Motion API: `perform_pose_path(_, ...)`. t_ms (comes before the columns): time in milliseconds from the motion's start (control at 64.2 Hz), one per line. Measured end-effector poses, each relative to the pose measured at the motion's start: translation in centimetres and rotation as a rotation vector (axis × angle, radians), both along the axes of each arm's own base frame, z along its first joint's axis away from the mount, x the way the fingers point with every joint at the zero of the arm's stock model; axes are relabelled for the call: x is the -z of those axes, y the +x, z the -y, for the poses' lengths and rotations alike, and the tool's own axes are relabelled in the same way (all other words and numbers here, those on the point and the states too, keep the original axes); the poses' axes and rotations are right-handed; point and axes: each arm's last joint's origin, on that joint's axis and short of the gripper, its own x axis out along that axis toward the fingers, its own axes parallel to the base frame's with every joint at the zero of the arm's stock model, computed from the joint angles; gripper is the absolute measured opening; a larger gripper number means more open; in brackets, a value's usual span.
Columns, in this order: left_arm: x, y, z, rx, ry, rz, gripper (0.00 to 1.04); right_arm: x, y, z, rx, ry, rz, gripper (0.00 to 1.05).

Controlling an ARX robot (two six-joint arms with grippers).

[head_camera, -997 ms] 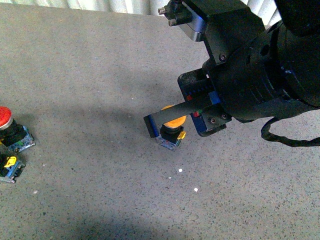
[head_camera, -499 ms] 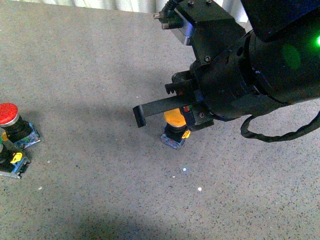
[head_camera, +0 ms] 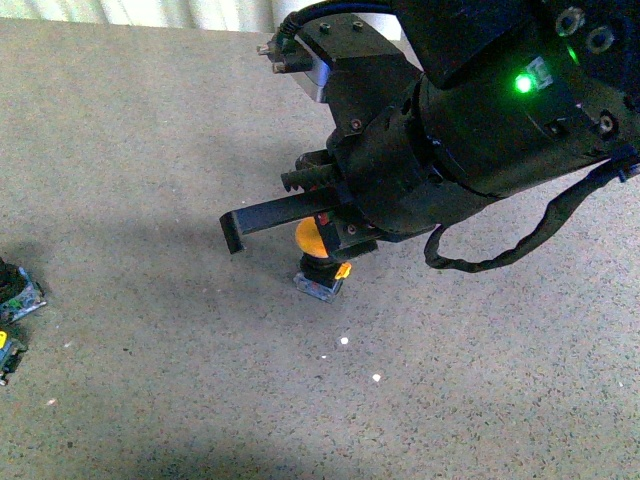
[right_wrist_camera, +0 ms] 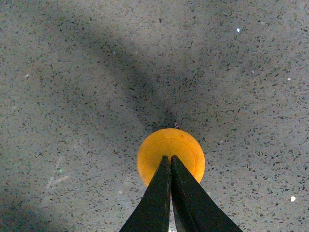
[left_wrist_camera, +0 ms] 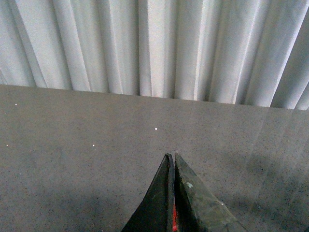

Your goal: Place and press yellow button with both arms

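The tabletop [head_camera: 150, 120] is grey with tiny specks. A white curtain [left_wrist_camera: 154, 48] hangs behind it. The yellow button [head_camera: 320, 262] stands on the tabletop near the middle. The big black right arm [head_camera: 470, 130] hides part of its cap. The right pincer [right_wrist_camera: 170, 162] is closed tight, holds nothing, and its tip is over the cap. I cannot tell if it touches. The left pincer [left_wrist_camera: 172, 159] is closed too, with nothing in it. A small thing [head_camera: 16, 290] at the left edge is cut off.
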Motion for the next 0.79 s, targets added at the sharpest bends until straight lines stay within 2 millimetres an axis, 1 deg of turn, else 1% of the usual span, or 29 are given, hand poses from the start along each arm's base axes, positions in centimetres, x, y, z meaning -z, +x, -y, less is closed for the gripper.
perform_pose_path(249,0.0,0.0,0.0,0.0,0.0,0.0,0.01,0.1,0.2,0.1,0.016,0.024,-0.013,0.01)
perform_pose_path(374,0.0,0.0,0.0,0.0,0.0,0.0,0.01,-0.6,0.4,0.4,0.034,0.085,-0.001,0.01)
perform_pose_path(452,0.0,0.0,0.0,0.0,0.0,0.0,0.01,-1.5,0.4,0.9,0.052,0.123,0.014,0.01)
perform_pose_path(514,0.0,0.0,0.0,0.0,0.0,0.0,0.01,-2.7,0.3,1.4,0.066,0.159,0.038,0.01)
perform_pose_path(608,0.0,0.0,0.0,0.0,0.0,0.0,0.01,-5.3,0.0,2.6,0.091,0.221,0.116,0.01)
perform_pose_path(655,0.0,0.0,0.0,0.0,0.0,0.0,0.01,-6.7,-0.4,3.5,0.114,0.235,0.174,0.01)
perform_pose_path(701,0.0,0.0,0.0,0.0,0.0,0.0,0.01,-7.7,-0.9,4.3,0.128,0.247,0.215,0.02)
perform_pose_path(732,0.0,0.0,0.0,0.0,0.0,0.0,0.01,-8.6,-1.6,5.1,0.146,0.249,0.257,0.08)
perform_pose_path(795,0.0,0.0,0.0,0.0,0.0,0.0,0.01,-9.3,-2.7,6.5,0.164,0.25,0.297,0.19)
